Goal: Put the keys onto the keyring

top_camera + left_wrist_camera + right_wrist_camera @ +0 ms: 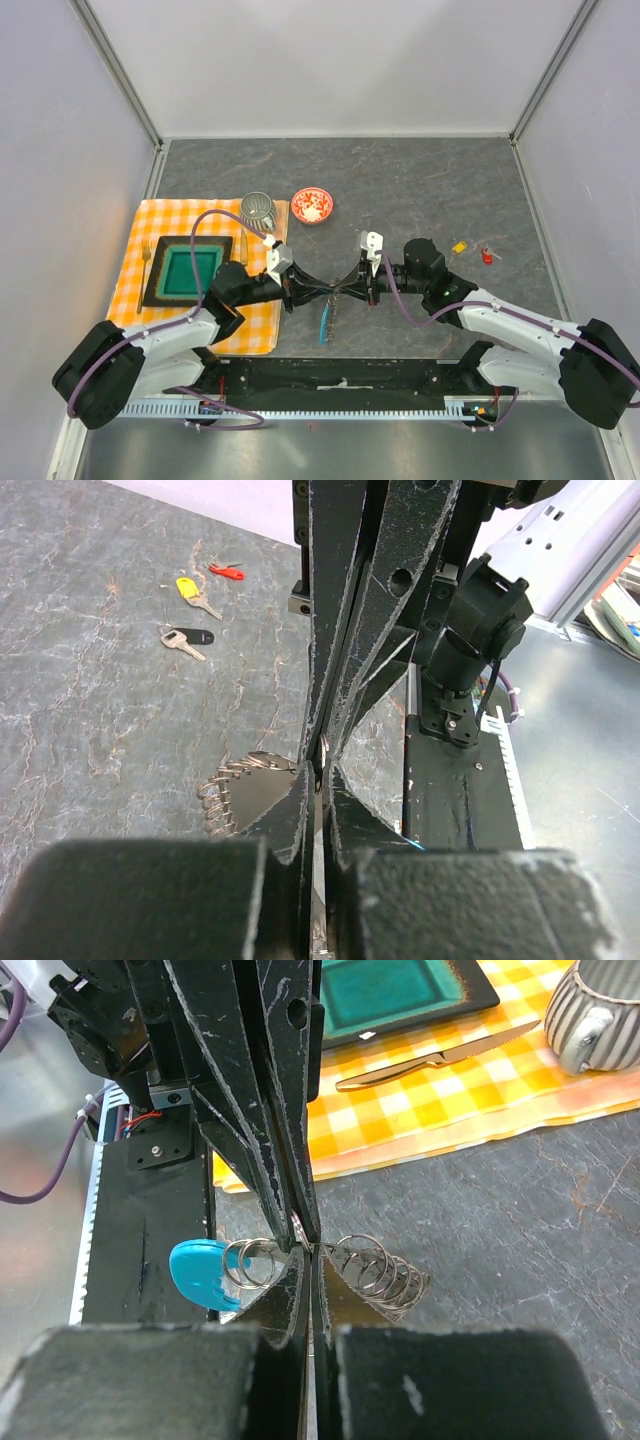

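The keyring (333, 312) is a string of thin metal rings with a blue crescent tag (323, 325), held up between both arms at the table's middle. My left gripper (316, 290) and right gripper (352, 289) meet tip to tip, each shut on the ring. In the right wrist view the tag (205, 1272) hangs left of the right gripper (310, 1248) and the coiled rings (385, 1272) hang to its right. In the left wrist view the rings (232, 788) show left of the left gripper (318, 772). The yellow key (190, 588), red key (226, 572) and black key (190, 638) lie loose on the table.
An orange checked cloth (150, 225) at the left carries a teal plate (190, 270), a fork (144, 260) and a knife (440, 1058). A ribbed ceramic mug (259, 210) and a red bowl (312, 205) stand behind the grippers. Yellow (459, 246) and red (487, 256) keys lie at the right.
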`<state>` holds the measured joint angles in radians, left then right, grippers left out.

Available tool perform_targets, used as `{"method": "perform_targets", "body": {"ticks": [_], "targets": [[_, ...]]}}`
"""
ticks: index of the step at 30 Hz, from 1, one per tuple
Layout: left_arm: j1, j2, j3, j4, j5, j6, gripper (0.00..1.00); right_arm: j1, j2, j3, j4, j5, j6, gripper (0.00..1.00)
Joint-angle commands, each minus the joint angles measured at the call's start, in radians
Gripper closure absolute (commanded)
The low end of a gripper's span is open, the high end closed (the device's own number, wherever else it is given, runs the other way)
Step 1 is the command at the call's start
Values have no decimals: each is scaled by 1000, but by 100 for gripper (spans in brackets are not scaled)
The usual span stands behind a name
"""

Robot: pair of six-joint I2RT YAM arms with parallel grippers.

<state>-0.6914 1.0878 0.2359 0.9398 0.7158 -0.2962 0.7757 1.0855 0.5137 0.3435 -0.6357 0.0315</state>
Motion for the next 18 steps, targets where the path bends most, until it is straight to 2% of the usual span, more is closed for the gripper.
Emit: {"method": "perform_targets", "body": {"ticks": [1, 6, 7, 8, 9, 13, 18], "targets": [[-14, -43, 42, 27, 62, -5, 98, -7, -13, 0, 63, 16, -5, 100], [-14, -136, 134, -238, 44, 97, 98, -9, -19, 12, 6, 15, -19, 100], [-16, -147, 153, -363, 34, 142, 98, -9, -19, 16, -15, 13, -18, 99], [-16, -160, 196, -415, 15, 163, 98, -9, -24, 19, -27, 13, -21, 97], [-16, -167, 218, -471, 8, 181, 98, -9, -27, 26, -37, 14, -24, 90], [-17, -189, 354, -772, -25, 302, 98, -9, -56, 42, -86, 33, -24, 72], [-19, -172, 473, -1042, -61, 530, 98, -9, -101, 42, -112, 129, -19, 50]]}}
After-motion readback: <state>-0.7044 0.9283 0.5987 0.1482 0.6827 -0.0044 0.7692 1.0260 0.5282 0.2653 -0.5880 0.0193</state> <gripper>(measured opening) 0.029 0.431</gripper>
